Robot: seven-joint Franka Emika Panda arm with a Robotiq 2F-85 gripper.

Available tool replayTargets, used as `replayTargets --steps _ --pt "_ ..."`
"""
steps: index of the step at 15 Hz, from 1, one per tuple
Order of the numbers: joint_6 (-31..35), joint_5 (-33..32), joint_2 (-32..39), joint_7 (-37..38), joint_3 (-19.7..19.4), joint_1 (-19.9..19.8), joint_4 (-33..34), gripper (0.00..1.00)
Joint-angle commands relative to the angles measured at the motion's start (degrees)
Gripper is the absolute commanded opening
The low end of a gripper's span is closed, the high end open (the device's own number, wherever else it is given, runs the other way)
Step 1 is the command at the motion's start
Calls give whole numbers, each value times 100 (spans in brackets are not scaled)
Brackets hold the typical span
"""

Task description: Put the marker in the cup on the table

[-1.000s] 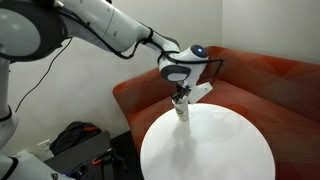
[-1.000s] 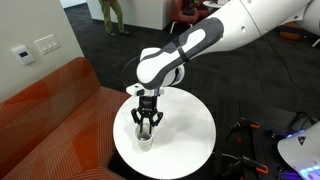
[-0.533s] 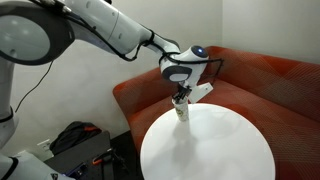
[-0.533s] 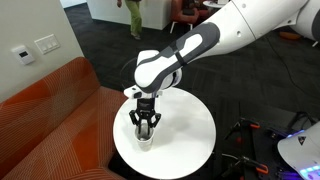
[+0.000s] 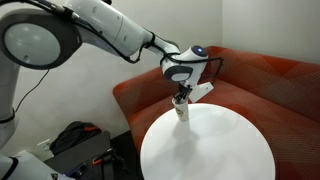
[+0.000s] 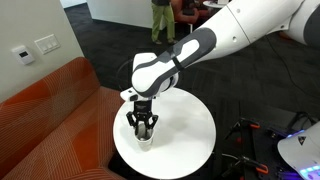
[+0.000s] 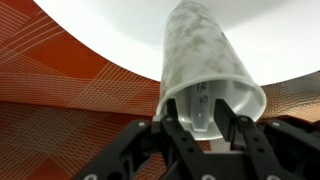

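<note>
The thin pen-like marker shows in the wrist view only as a slim greyish shaft standing in the mouth of the small white paper cup with a mottled greenish print. There it lies between the two dark fingers of the black Robotiq gripper; its blue colour cannot be made out. In both exterior views the gripper hangs directly over the cup. The cup stands upright at the edge of the large round white table, on the side nearest the curved red-brown sofa. Since a second ago, gripper and cup have barely shifted. The arm's big upper joint has barely moved, and a walking person far behind the cup has crossed the background. The jaws stand narrow around the shaft, with the fingertips inside the cup's mouth; whether the pads press on it cannot be told.
</note>
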Motion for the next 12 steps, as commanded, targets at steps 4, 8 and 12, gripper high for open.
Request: replayTargets --steps 4,8,12 --pt "74 -247 125 249 192 -106 127 48" --pt "72 -236 139 237 216 -120 107 44" --pt "42 -213 143 222 244 -154 90 42"
